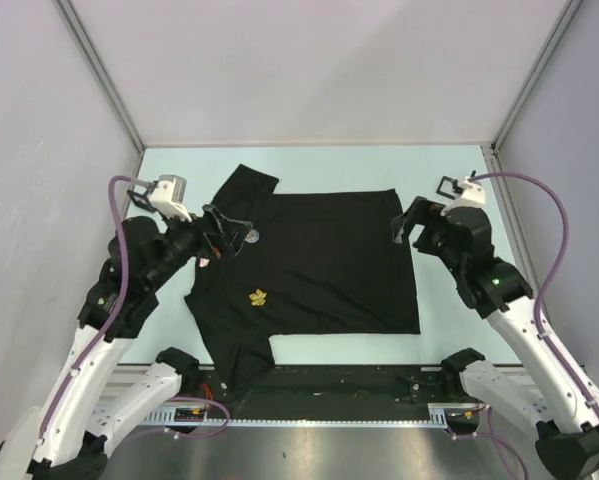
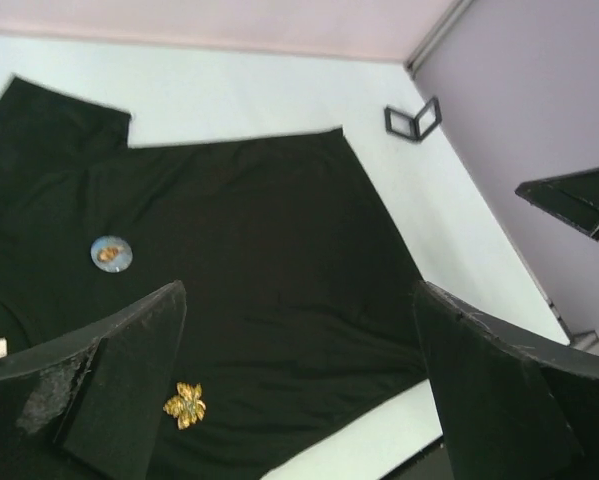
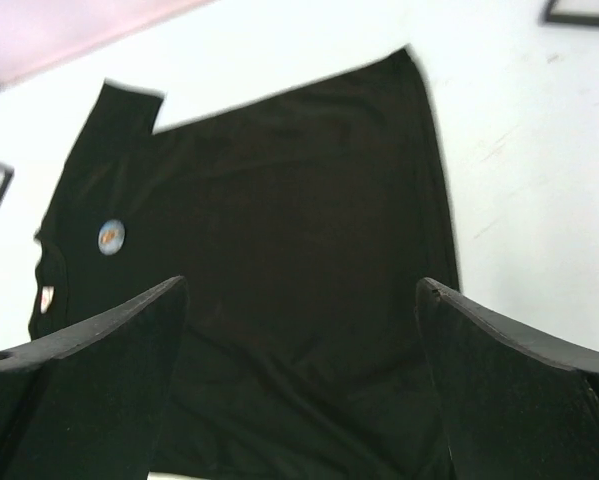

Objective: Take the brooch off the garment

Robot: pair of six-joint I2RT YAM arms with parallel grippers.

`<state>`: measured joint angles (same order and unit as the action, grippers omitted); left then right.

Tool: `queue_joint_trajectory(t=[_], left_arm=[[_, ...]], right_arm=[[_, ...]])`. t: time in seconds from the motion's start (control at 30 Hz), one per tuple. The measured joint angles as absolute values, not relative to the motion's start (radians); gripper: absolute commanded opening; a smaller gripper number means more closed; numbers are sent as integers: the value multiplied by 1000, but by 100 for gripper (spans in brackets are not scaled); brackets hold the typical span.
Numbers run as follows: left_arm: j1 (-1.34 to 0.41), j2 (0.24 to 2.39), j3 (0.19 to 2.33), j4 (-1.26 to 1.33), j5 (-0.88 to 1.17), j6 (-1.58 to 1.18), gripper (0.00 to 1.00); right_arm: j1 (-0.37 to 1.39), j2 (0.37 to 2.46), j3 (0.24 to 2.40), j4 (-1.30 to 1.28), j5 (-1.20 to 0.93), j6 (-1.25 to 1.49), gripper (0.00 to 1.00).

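Both spread wide: left gripper [image 2: 299, 290] over garment [image 1: 329, 260] beside gold brooch [image 2: 185, 405], right gripper [image 3: 301, 283] apart.

- Overhead view: bright, even light, with only faint, soft shadows on the pale table [image 1: 359, 165]
- The black garment [image 1: 319, 260] swallows detail and its folds are barely readable
- Right wrist view: blurred edges, table washed out to near white
- Left wrist view: near fingers [image 2: 119, 390] are dark and soft-focused
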<state>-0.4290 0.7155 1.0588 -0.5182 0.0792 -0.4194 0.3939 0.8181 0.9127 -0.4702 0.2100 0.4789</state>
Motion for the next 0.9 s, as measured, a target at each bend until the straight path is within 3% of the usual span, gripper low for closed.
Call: queue_joint_trajectory(t=[0.17, 0.4, 0.47, 0.57, 0.67, 0.8, 0.9], left_arm=[[-429, 775, 1016, -533, 117, -439, 100], [-427, 875, 900, -543, 165, -448, 86], [-427, 882, 850, -546, 165, -454, 76], [-427, 884, 782, -564, 152, -476, 71], [-427, 833, 693, -571, 113, -517, 66], [-427, 705, 616, -569, 54, -611, 51], [-427, 625, 555, -527, 28, -693, 44]], right_arm=[[481, 901, 918, -463, 212, 505, 100], [674, 1113, 930, -345, 176, 532, 100], [746, 1192, 930, -291, 158, 536, 100], [854, 1317, 931, -193, 121, 548, 99], [936, 1438, 931, -84, 84, 551, 87], [1023, 1568, 932, 35, 71, 532, 80], [1069, 1628, 932, 88, 85, 501, 67]])
